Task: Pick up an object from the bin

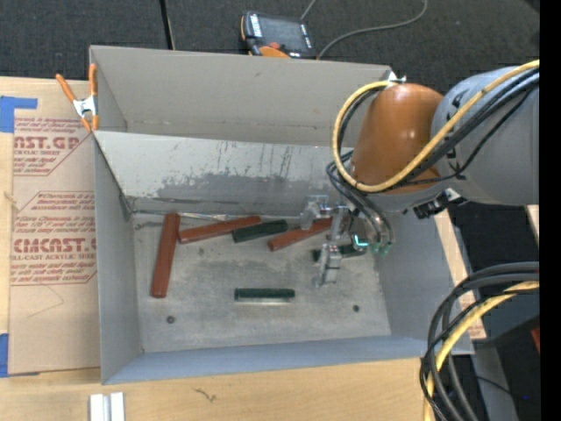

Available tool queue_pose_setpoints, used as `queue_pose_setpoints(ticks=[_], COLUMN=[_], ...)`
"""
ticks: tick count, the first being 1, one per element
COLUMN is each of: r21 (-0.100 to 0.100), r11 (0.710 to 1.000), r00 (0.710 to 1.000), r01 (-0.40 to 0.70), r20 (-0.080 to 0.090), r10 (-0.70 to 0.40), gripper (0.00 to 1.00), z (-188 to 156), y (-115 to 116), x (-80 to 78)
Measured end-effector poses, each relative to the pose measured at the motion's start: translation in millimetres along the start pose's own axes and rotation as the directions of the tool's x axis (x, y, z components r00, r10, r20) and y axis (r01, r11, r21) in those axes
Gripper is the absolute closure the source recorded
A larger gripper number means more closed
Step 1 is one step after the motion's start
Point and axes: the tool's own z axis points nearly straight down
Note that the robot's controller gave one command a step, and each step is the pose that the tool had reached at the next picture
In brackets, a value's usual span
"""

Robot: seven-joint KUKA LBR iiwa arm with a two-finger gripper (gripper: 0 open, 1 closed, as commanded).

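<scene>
Low over the floor of the grey bin (263,336), near its right wall, hangs the gripper (330,257), and we place everything else from it. Whether it is set wide or narrow we cannot tell, and we see nothing held in it.

Nearest to the gripper is a dark green stick, right below it between its fingers; a short reddish-brown stick (301,235) lies just up and to the view's left. Its long axis rises slightly from lower left to upper right, and its right end runs in by the gripper's body. We cannot say whether they touch.

Down and left of the gripper, clearly apart, lies a second dark green stick (264,295), almost level across the view. Farther left lie a third dark green stick (260,231) and a longer reddish-brown stick (219,230), with a third reddish-brown stick (164,255) farthest away, running nearly up and down the view.

We judge the dark green stick below the gripper the likeliest pick. It would need little or no sideways shift, with the jaws closing across its long axis.
</scene>
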Motion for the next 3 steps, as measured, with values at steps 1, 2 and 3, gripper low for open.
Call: queue_pose_setpoints(ticks=[1, 2, 3], r21=[-0.001, -0.002, -0.004], r11=[0.980, 0.979, 0.986], r00=[0.980, 0.979, 0.986], r01=[-0.201, -0.203, -0.166], r20=[-0.001, 0.006, 0.015], r10=[0.201, 0.203, 0.166], gripper=[0.00, 1.00, 1.00], z=[79.6, 77.1, -67.6], y=[63.0, 61.5, 73.0], x=[62.8, 60.5, 60.7])
